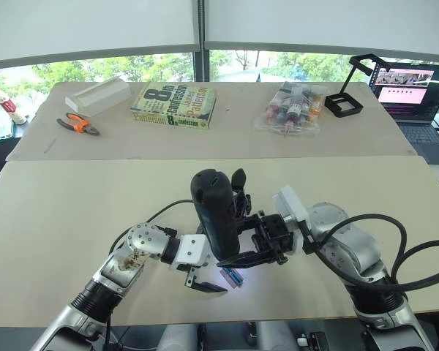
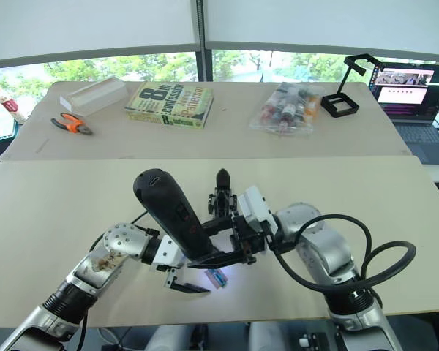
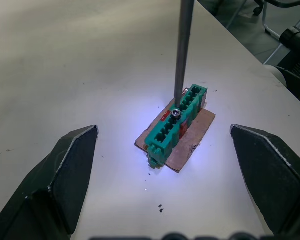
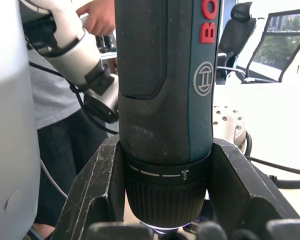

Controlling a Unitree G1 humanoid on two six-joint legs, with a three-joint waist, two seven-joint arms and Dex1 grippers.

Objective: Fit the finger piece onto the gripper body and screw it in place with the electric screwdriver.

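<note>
Two pincers: right (image 4: 162, 200) clamped around electric screwdriver (image 1: 211, 213), left (image 3: 165, 185) apart beneath.

I see a pale beige table (image 1: 58, 212) carrying a small green ridged block (image 3: 176, 125) on a brown cardboard scrap (image 3: 192, 142); behind, orange-handled pliers (image 1: 78, 124), a thick green book (image 1: 174, 105), a bagged bottle bundle (image 1: 293, 107).

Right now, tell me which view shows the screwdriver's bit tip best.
Left wrist view: the bit meets a screw on the green block. The head views show the electric screwdriver body, tip hidden; the right wrist view shows its barrel.
</note>
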